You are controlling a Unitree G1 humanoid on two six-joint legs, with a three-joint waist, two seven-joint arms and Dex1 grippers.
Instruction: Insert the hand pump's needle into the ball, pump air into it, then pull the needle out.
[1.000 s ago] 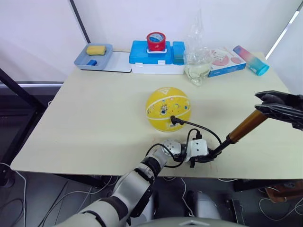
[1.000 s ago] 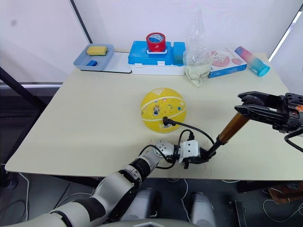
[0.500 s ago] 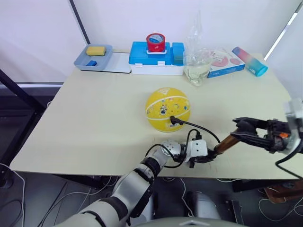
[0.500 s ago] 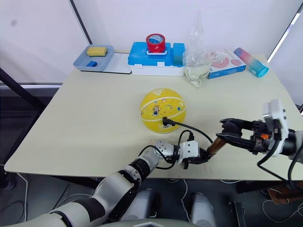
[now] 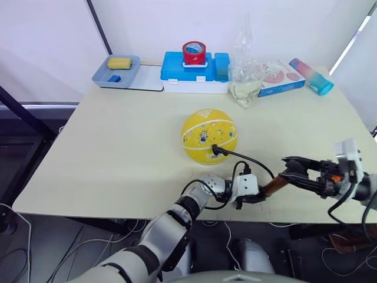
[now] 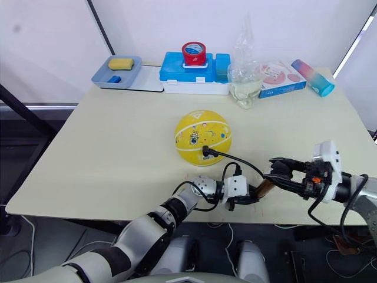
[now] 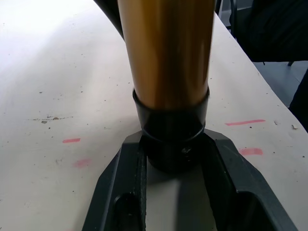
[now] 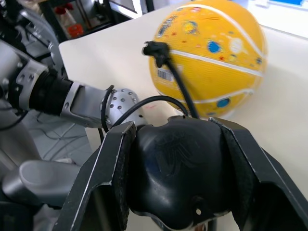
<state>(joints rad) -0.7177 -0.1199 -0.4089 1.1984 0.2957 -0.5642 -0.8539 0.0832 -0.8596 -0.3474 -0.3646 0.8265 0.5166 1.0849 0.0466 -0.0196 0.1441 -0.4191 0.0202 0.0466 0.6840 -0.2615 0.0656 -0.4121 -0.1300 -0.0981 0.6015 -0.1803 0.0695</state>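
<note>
The left gripper [image 5: 254, 197] is clamped on the black base cap of the slim gold-barrelled hand pump [image 5: 272, 186], pinning it to the pale worktop [image 5: 118, 153], while the right gripper [image 6: 277, 172] grips the pump's black handle, pushed far in. Ahead of both, the round yellow ball with white seams [image 5: 209, 135] carries the black needle fitting [image 5: 215, 148] in its valve. Strokes should probably run straight along the barrel, the base held firm, so the thin black hose [image 5: 250, 160] never tugs the needle.

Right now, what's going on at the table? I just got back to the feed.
The robot is mid-pumping. The left pincer clamps the base of the hand pump near the table's front edge, and the right pincer grips its black handle. The hose runs up to the yellow ball, with the needle fitting seated in the ball's side. The needle is not yet pulled out.
</note>
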